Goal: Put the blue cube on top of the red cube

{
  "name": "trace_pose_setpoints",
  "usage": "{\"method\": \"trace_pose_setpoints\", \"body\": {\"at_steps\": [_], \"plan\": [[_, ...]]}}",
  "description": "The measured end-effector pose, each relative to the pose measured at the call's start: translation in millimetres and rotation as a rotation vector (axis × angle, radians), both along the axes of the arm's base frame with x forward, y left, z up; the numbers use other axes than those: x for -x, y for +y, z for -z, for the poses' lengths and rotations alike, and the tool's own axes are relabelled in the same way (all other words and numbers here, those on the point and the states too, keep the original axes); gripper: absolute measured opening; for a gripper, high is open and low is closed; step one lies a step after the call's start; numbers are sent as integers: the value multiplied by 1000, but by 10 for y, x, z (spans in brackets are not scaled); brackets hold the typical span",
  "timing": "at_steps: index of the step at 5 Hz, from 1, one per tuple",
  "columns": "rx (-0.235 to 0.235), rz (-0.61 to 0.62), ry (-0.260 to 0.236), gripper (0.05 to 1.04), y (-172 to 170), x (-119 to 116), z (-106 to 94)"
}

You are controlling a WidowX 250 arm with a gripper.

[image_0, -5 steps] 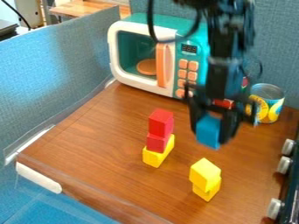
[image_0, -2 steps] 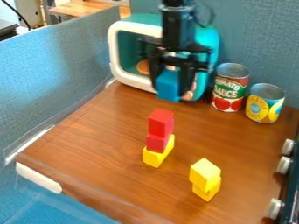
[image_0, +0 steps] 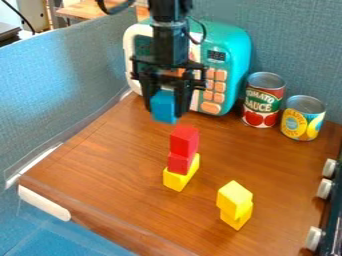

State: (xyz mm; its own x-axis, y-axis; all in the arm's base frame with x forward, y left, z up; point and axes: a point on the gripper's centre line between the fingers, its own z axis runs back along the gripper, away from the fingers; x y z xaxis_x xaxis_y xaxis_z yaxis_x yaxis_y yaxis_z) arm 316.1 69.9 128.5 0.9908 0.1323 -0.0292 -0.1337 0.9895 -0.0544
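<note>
"TOMATO SAUCE" reads the label (image_0: 262,101) on a can (image_0: 266,80) standing just beside the microwave (image_0: 236,45). Lettering on the yellow-and-blue can (image_0: 306,104), farther from the microwave, is too small to read surely, as are the digits on the microwave's display (image_0: 216,55).

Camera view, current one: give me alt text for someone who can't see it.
A black robot claw holds a blue cube above a wooden surface, near a stack of two red blocks on a yellow one. Two stacked yellow blocks, a toy microwave and two cans are nearby.
</note>
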Motion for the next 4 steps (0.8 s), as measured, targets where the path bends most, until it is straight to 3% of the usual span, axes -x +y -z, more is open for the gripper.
{"method": "trace_pose_setpoints", "body": {"at_steps": [1, 4], "plan": [[12, 4, 16, 606, -19, -15, 74], [50, 36, 2, 606, -203, -112, 144]]}}
